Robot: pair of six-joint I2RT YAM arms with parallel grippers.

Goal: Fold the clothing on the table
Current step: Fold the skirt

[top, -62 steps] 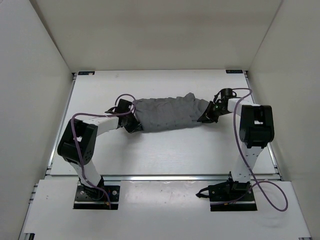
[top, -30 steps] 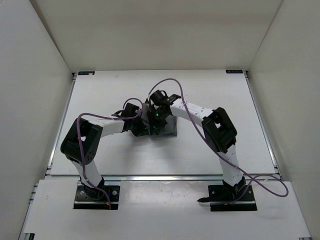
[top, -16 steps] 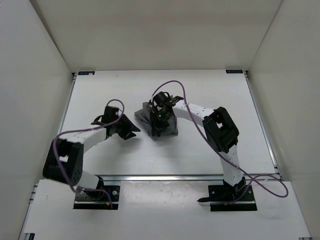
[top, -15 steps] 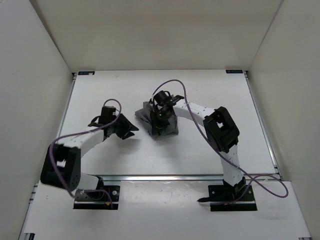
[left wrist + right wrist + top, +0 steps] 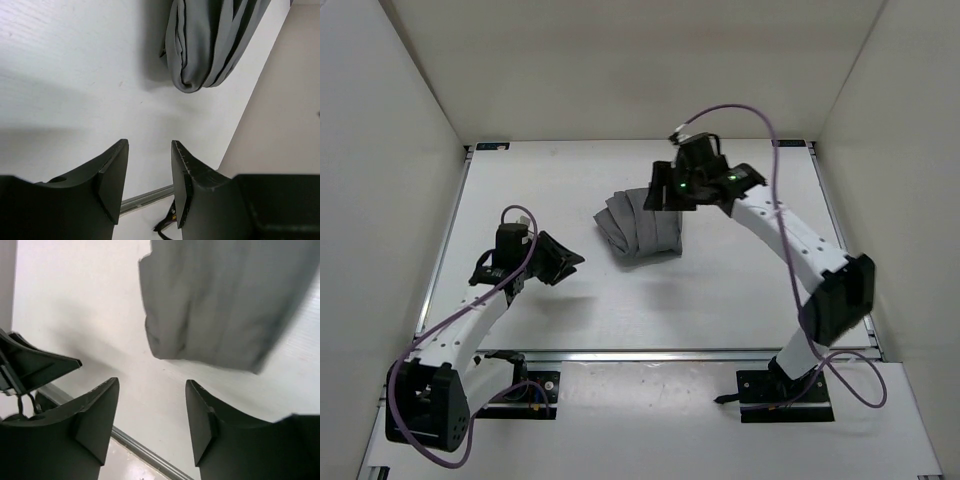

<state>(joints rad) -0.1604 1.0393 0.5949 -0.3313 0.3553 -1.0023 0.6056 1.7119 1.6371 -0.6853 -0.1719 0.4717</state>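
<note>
The clothing (image 5: 640, 226) lies folded into a compact grey pleated bundle near the middle of the white table (image 5: 740, 300). My left gripper (image 5: 567, 259) is open and empty, a hand's width to the bundle's left and low over the table. In the left wrist view the clothing (image 5: 212, 45) lies well ahead of the open left gripper (image 5: 149, 145). My right gripper (image 5: 657, 196) hovers open above the bundle's far right edge, holding nothing. The right wrist view shows the clothing (image 5: 225, 305) beyond the open right gripper (image 5: 152, 382), apart from it.
White walls close in the table on the left, far and right sides. A silver rail (image 5: 650, 354) runs along the near edge, with both arm bases on its near side. The left gripper's fingers (image 5: 35, 365) show at the left of the right wrist view.
The right gripper carried its end of the clothing over to the left end, folding it. Both grippers then opened and let go. The left arm drew back left, the right rose toward the far side.
</note>
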